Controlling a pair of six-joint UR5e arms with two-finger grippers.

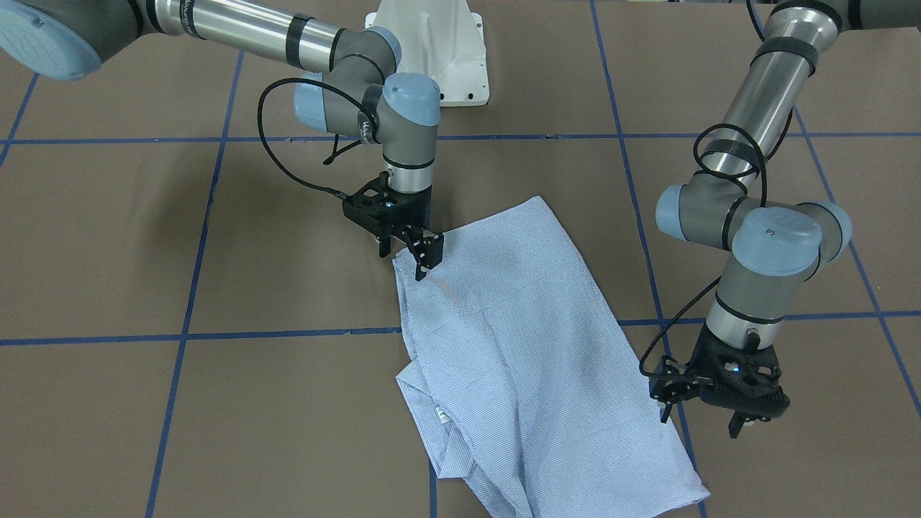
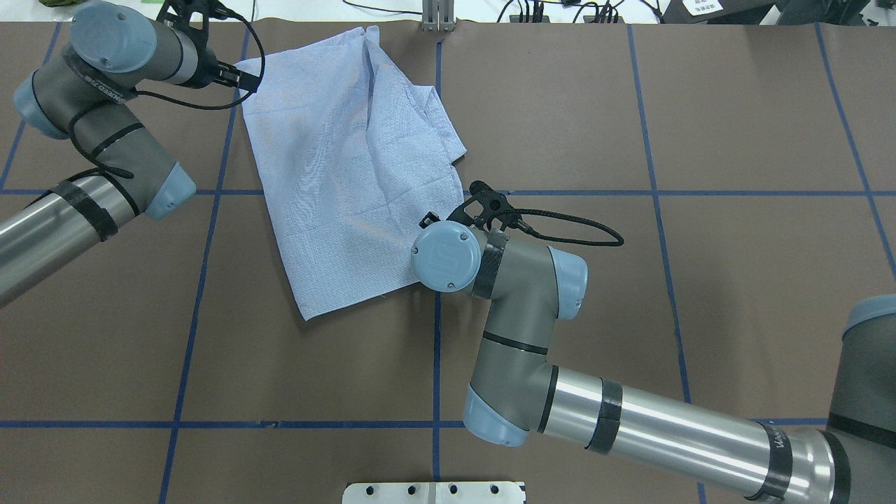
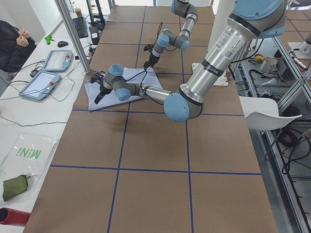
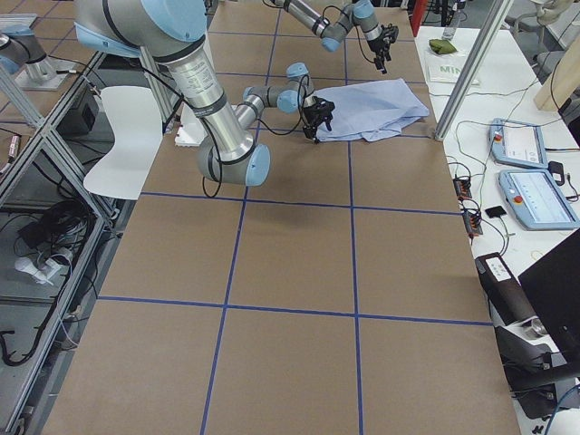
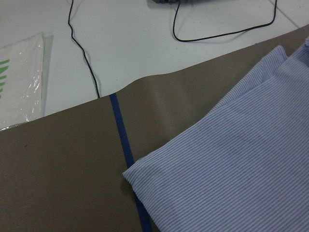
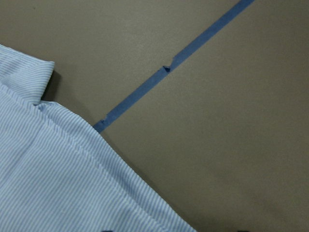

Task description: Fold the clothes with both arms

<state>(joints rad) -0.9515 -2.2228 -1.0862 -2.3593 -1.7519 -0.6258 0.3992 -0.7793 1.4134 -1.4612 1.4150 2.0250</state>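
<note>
Both fingers of the right gripper (image 1: 403, 263) stand apart over one edge of the shirt (image 1: 518, 345). The left gripper (image 1: 700, 426), also spread, hangs just beside the opposite corner.

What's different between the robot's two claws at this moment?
The right claw sits at the shirt's corner, one finger over the cloth. The left claw hangs beside the shirt's long edge, mostly over bare table. The left claw is out near the table's far edge, while the right claw is around mid-table. Both are black and point downward with jaws apart, and neither lifts the shirt.
</note>
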